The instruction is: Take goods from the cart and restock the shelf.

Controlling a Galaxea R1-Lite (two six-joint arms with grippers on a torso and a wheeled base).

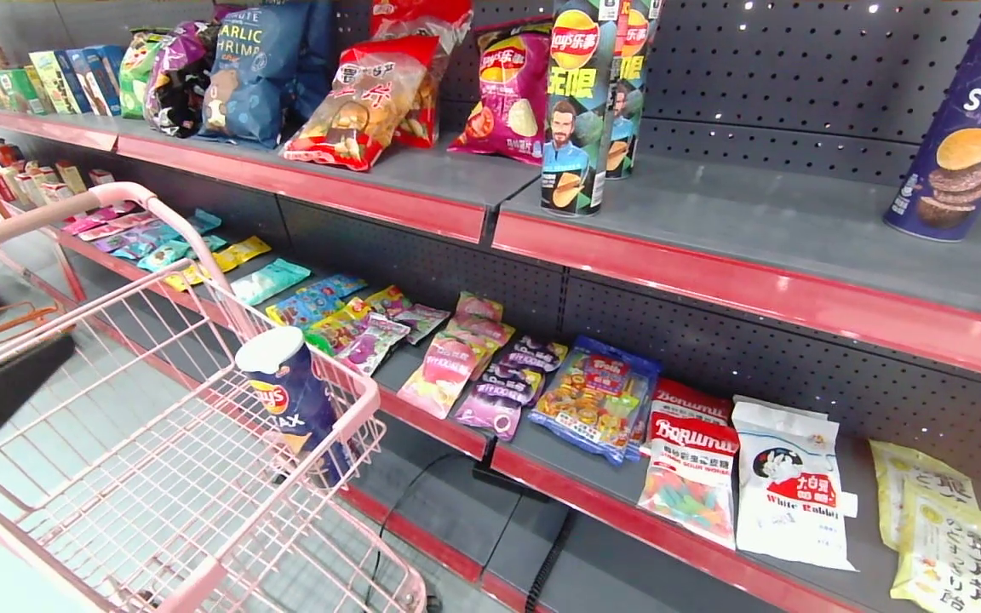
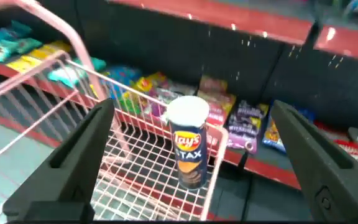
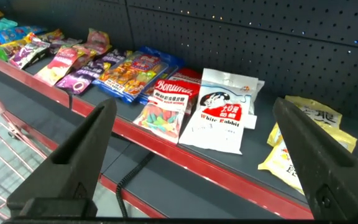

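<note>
A blue chips can (image 1: 295,400) with a white lid stands upright in the far right corner of the pink wire cart (image 1: 48,214). In the left wrist view my left gripper (image 2: 191,107) is open, its fingers (image 2: 82,162) spread wide. It hangs above the cart basket, with the chips can (image 2: 188,149) centred beyond the fingers and apart from them. A matching blue can (image 1: 967,128) stands at the right of the grey upper shelf (image 1: 754,221). My right gripper (image 3: 192,104) is open and holds nothing, out in front of the lower shelf (image 3: 185,155).
Two tall green cans (image 1: 580,111) and several chip bags (image 1: 363,102) line the upper shelf, with bare room between the green cans and the blue one. Candy bags (image 1: 593,396) cover the lower shelf. A black cable (image 1: 542,553) hangs below it.
</note>
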